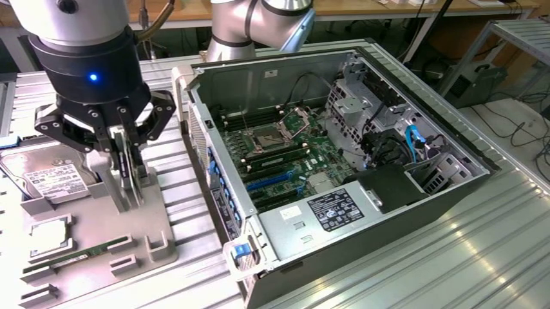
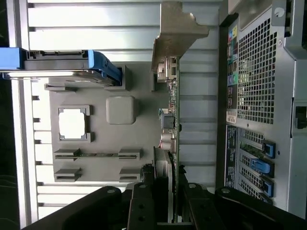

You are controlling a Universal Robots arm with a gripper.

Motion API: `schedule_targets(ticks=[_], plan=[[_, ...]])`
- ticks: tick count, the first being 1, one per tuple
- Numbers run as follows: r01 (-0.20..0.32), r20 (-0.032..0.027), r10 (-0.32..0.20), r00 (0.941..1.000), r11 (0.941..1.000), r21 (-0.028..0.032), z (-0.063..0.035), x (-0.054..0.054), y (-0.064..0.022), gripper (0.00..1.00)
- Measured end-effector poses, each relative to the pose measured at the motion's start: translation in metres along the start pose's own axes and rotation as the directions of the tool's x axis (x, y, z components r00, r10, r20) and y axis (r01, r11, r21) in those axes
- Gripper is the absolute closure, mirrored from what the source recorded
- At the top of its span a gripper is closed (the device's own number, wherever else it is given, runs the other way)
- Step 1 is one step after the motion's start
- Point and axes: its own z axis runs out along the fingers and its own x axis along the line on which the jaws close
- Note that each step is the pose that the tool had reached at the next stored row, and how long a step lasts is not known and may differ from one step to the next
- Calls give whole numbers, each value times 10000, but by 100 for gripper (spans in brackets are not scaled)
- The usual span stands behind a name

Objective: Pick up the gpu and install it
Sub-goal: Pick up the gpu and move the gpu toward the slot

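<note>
Fingers (image 2: pixel 160 191) clamped on one gpu (image 2: pixel 170 120) upright at one grey tray (image 1: pixel 103 219), beside one open case (image 1: pixel 257 84).

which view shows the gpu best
The wrist view: the gpu runs edge-on, its bracket and components visible, to the gripper clamping it. In the exterior view it is a thin dark sliver in the gripper.

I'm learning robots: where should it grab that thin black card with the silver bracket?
Pinch the thin black card by its two flat faces near the upper edge, coming from above. It stands on edge in the grey plastic holder, leaving both faces free.
</note>
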Motion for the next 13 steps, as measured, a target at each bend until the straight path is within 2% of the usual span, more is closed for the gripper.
schedule_targets(ticks=[1,2,5,9,11,13], plan=[[1,-2,-1,10000,9999,-126,-7,0,0,72],[2,-1,-2,10000,9998,-223,-16,0,-1,72],[5,-1,-5,10000,9991,-426,-45,0,-2,72],[7,-2,-7,10000,9979,-642,-87,1,-4,72],[8,-2,-8,10000,9973,-730,-110,2,-4,72],[9,-1,-9,10000,9969,-793,-132,3,-4,72]])
